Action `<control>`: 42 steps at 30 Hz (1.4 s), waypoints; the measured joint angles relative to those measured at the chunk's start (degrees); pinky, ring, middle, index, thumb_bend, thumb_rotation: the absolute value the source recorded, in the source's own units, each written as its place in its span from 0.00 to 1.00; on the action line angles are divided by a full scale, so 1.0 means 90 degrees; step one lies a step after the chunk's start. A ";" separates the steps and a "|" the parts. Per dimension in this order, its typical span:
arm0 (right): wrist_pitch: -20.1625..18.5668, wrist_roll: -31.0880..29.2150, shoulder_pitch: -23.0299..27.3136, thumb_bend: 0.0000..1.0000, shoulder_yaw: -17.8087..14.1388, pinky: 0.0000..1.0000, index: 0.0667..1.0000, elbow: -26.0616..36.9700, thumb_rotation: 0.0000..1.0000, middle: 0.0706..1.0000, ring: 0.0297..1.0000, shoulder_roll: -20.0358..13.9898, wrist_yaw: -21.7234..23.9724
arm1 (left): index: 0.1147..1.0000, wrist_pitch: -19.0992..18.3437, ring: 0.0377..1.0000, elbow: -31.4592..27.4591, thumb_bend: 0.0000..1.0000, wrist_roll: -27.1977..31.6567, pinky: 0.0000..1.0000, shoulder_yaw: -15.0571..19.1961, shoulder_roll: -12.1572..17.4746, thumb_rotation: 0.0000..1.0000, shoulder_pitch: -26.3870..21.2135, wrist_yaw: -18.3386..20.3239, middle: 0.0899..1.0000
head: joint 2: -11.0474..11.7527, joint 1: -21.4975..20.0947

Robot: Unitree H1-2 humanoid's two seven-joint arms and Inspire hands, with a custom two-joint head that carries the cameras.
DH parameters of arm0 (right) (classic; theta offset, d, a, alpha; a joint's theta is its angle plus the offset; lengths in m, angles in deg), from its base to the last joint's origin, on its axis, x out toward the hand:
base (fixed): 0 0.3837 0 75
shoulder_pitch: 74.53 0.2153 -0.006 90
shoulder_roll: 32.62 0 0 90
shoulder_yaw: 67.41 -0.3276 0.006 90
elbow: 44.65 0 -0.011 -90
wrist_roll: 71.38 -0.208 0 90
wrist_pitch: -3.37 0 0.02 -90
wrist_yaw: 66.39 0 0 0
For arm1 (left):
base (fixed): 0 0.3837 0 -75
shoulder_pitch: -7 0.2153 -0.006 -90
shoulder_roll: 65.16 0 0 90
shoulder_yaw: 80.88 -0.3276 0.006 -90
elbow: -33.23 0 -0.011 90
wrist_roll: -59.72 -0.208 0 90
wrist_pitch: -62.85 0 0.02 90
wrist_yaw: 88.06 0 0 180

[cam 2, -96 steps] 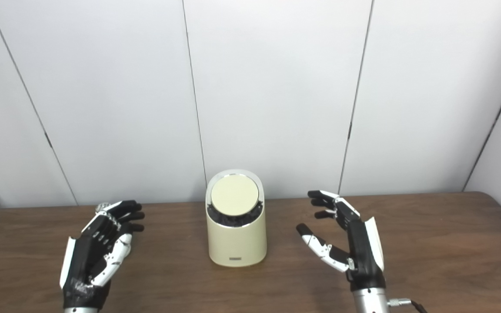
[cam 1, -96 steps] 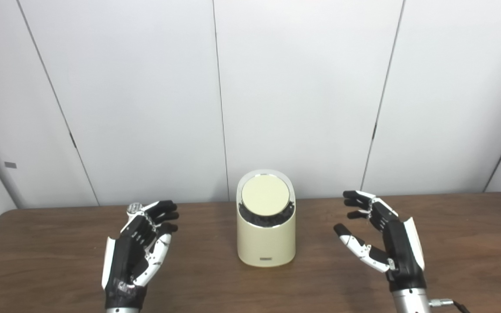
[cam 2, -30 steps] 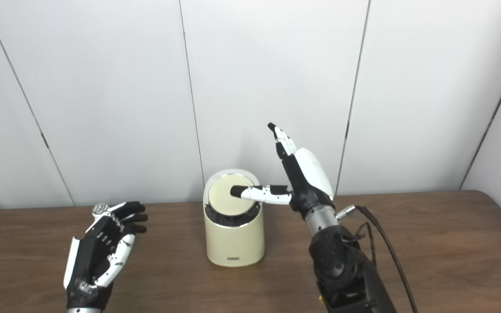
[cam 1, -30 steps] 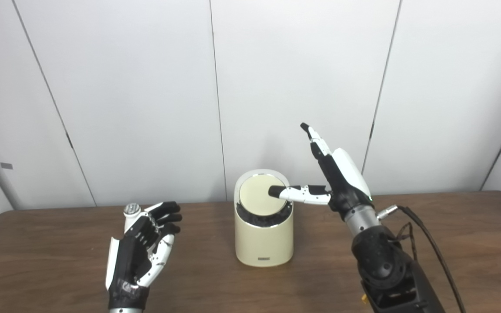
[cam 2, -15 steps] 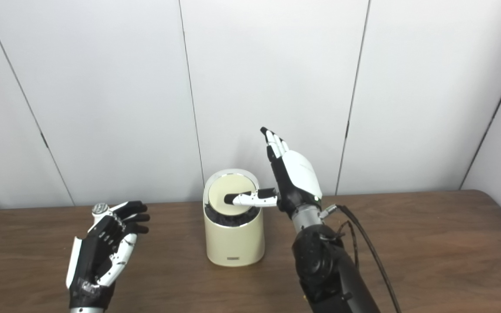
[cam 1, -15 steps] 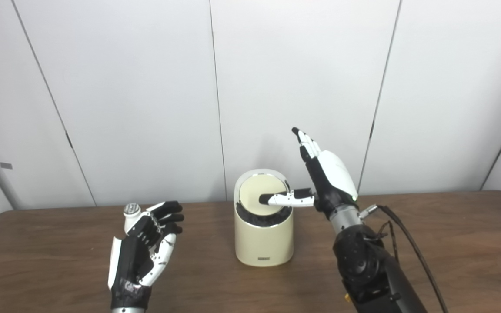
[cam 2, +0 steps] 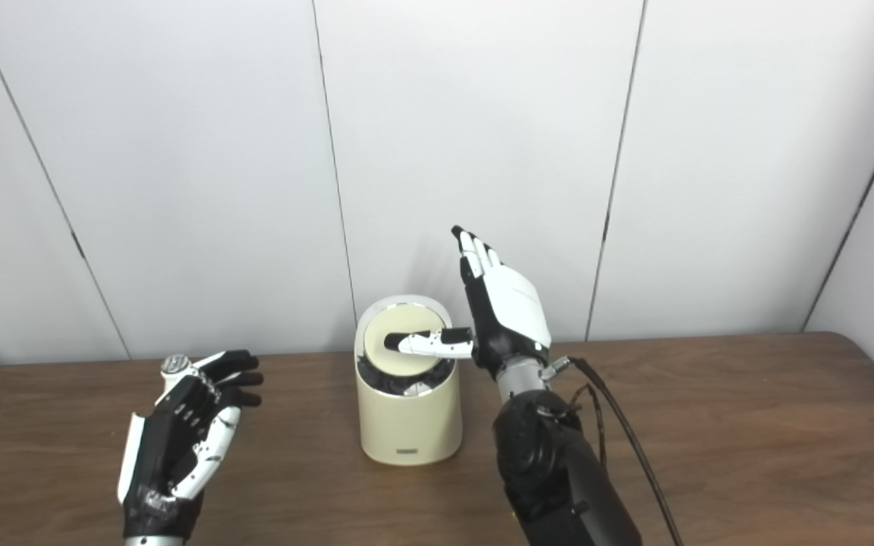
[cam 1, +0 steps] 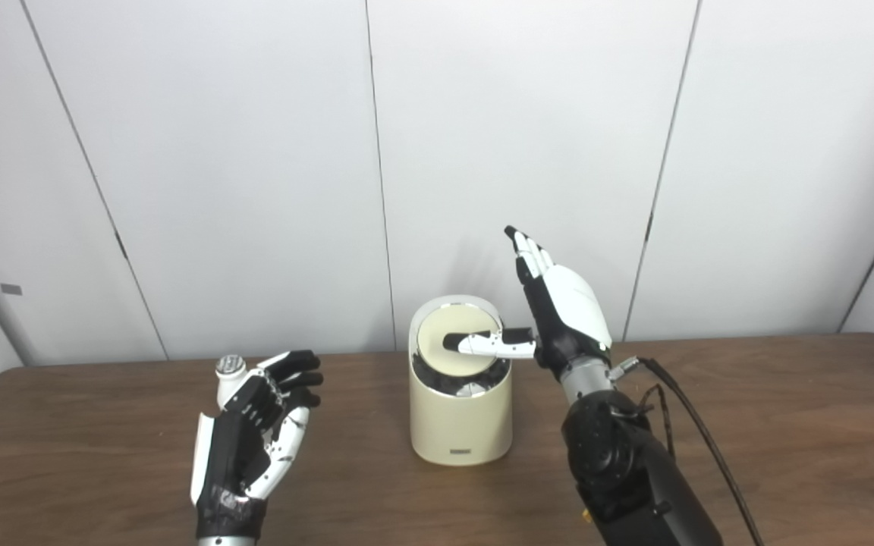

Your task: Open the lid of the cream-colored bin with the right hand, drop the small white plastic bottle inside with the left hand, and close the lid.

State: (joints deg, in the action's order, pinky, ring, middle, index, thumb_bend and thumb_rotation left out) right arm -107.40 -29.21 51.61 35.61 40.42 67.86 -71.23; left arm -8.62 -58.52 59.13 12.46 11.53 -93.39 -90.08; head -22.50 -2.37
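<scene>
The cream-colored bin (cam 1: pixel 460 425) stands at the middle of the brown table. Its round lid (cam 1: pixel 444 322) faces me and looks tilted, with a dark gap along its lower edge. My right hand (cam 1: pixel 562 311) is open beside the bin's right side. Its fingers point straight up and its thumb (cam 1: pixel 475 345) lies across the lid, touching it. My left hand (cam 1: pixel 255 425) is to the left of the bin, just above the table. It is half-curled in front of the small white bottle, whose silver cap (cam 1: pixel 230 368) shows behind the fingers.
The brown table (cam 1: pixel 786 425) runs the full width, with a white panelled wall right behind the bin. A black cable (cam 1: pixel 699 432) hangs from my right wrist over the table's right half.
My right hand rose from the table to the bin and laid its thumb on the lid. In the last second the thumb slid left and the dark gap under the lid stayed about the same. My left hand barely moved.
</scene>
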 measured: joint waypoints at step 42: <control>0.0585 -0.1079 -0.0416 0.79 -0.0120 0.98 1.00 -0.0084 0.84 1.00 1.00 -0.0189 0.0325 | 0.66 -0.0033 0.66 -0.0111 0.28 0.0025 0.58 -0.0023 -0.0018 0.32 0.0003 0.0008 0.68 | -0.0137 0.0010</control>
State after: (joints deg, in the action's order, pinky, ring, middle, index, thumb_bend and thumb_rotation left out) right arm -102.14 -38.92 47.87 34.53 39.66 66.16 -68.31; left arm -8.92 -59.52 59.36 12.26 11.37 -93.35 -90.01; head -23.73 -2.29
